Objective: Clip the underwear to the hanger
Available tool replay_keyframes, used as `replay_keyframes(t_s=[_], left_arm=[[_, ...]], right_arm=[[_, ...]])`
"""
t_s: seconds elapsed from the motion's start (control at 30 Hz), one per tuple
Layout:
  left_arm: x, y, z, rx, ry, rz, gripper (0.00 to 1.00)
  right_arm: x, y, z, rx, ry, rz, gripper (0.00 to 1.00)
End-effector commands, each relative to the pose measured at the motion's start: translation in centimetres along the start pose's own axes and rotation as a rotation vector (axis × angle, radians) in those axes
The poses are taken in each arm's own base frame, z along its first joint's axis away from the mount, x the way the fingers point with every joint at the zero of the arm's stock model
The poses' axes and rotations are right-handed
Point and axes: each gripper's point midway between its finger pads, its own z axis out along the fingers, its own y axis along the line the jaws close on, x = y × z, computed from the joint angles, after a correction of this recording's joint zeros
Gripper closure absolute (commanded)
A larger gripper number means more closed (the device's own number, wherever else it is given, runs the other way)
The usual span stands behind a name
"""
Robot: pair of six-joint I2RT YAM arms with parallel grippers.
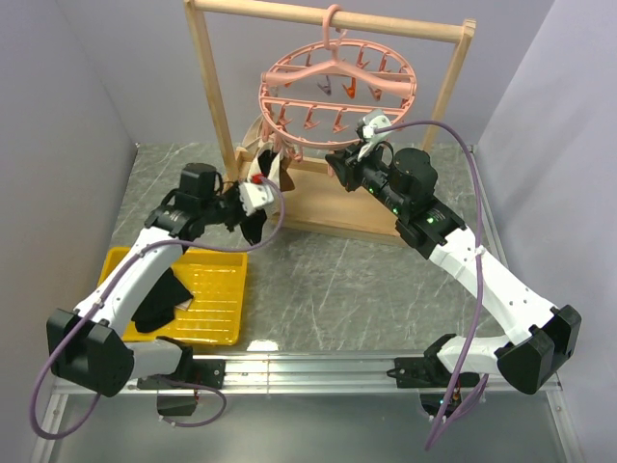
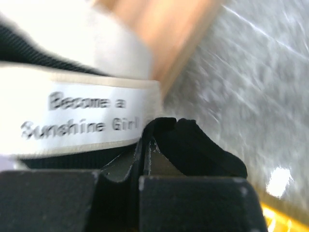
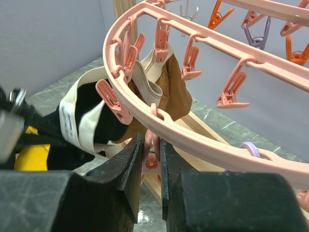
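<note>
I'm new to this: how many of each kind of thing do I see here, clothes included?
Robot arms: 2
Pink hanger: 1
Wooden frame: 1
Yellow tray: 1
Clothes: 3 (underwear, brown garment, dark cloth in the tray)
Total: 8

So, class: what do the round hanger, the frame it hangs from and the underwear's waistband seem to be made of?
Hanger: pink plastic, smooth and slightly glossy, with a moulded look.
Frame: pale wood, matt, with faint grain.
Waistband: probably woven elastic; cream, matt, with printed lettering.
</note>
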Motion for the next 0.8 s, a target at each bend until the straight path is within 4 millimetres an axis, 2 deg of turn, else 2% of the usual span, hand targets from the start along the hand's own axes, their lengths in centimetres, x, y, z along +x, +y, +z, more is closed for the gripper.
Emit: replay_keyframes(t_s=[0.0, 0.03, 0.07, 0.13, 0.17, 0.2, 0.27, 0.37, 0.53, 0.63, 0.67, 0.73, 0.77], left_arm=[[-4.0, 3.2, -1.3, -0.105, -0.243, -0.122, 1.0], [-3.8, 4.2, -1.7, -0.136, -0.26, -0.158, 1.0], [-4.8, 4.8, -2.1, -0.152, -0.32, -0.218, 1.0], [-4.2, 5.0, -2.6, -0.161, -0.356, -0.289, 1.0], [-5.0, 4.5, -2.8, -0.125, -0.404, -0.306, 1.0], [-4.9, 4.4, -2.8, -0.131, -0.425, -0.303, 1.0], [-4.7, 4.1, -2.4, -0.128, -0.443, -0.347, 1.0], [-3.3, 4.4, -1.1, -0.125, -0.418, -0.408, 1.0], [-2.0, 6.5, 0.4, -0.194, -0.403, -0.46, 0.97], [-1.9, 7.2, 0.9, -0.208, -0.405, -0.483, 0.74], [-1.6, 7.3, 1.2, -0.207, -0.402, -0.495, 0.62], [-1.8, 7.6, 1.3, -0.208, -0.413, -0.506, 0.55], [-1.8, 7.7, 1.6, -0.207, -0.415, -0.515, 0.47]], right_arm=[[-0.8, 0.8, 0.2, -0.047, -0.026, 0.008, 1.0], [-0.7, 0.9, 0.2, -0.052, -0.025, 0.01, 1.0], [-0.7, 1.2, 0.2, -0.064, -0.023, 0.013, 1.0], [-0.5, 1.3, 0.1, -0.073, -0.019, 0.017, 1.0], [-0.4, 1.4, 0.2, -0.076, -0.016, 0.018, 1.0], [-0.4, 1.4, 0.2, -0.078, -0.017, 0.02, 1.0], [-0.4, 1.5, 0.2, -0.083, -0.016, 0.02, 1.0], [-0.5, 1.5, 0.2, -0.087, -0.019, 0.02, 1.0], [-0.4, 1.7, 0.2, -0.093, -0.017, 0.02, 1.0], [-0.4, 1.7, 0.2, -0.095, -0.017, 0.02, 1.0], [-0.3, 1.7, 0.3, -0.095, -0.016, 0.02, 1.0], [-0.2, 1.6, 0.3, -0.093, -0.014, 0.02, 1.0], [-0.2, 1.7, 0.3, -0.096, -0.016, 0.02, 1.0]])
